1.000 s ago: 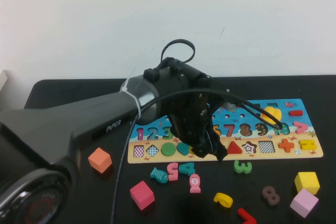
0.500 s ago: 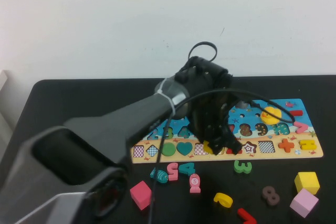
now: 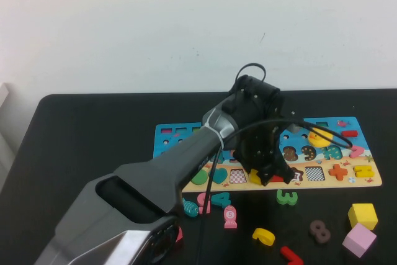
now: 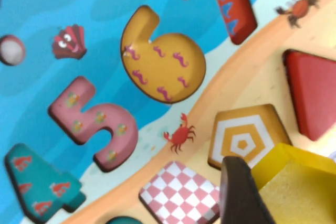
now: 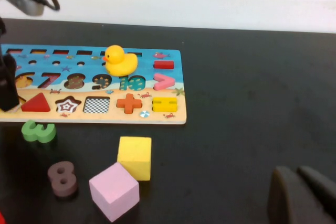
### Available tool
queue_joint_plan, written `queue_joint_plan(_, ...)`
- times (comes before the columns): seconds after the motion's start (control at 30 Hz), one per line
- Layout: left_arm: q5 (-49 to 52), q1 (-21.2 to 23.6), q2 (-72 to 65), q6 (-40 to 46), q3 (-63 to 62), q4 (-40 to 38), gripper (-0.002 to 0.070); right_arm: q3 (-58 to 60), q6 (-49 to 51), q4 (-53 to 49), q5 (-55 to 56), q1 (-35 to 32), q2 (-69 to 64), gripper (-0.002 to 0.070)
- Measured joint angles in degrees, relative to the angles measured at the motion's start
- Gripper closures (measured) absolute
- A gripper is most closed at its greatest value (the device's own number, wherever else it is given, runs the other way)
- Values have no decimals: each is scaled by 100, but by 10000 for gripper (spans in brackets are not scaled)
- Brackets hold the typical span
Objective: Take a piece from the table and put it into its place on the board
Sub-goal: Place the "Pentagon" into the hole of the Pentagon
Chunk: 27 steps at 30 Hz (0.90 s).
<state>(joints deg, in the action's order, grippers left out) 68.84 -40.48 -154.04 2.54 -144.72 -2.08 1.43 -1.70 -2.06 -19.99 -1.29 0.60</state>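
1. Landmark: the board (image 3: 347,181), lying on the table (image 3: 93,134).
2. Left gripper (image 3: 268,174) is over the board's sandy lower strip, roughly mid-length, just beside the red triangle (image 4: 315,90).
3. Its jaws are clenched on the piece (image 4: 294,182): in the left wrist view the yellow block sits right against the dark fingertip (image 4: 239,190).
4. The piece hangs at the edge of the pentagon slot (image 4: 244,140), overlapping its corner; the slot's yellow-and-white pattern is mostly exposed, so the piece is not seated.
5. Whether the piece touches the board surface: can't tell.
6. Right gripper (image 5: 302,195) is off the board, over bare table well clear of the board's right end, beyond the yellow cube (image 5: 135,157); its fingertips look pressed together, nothing between them.
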Motion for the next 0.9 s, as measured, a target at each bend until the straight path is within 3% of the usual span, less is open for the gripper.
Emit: queue_joint_plan(0.9,-254,-8,-137,-139,-43,289,367,0,0,0,0,0,0,657)
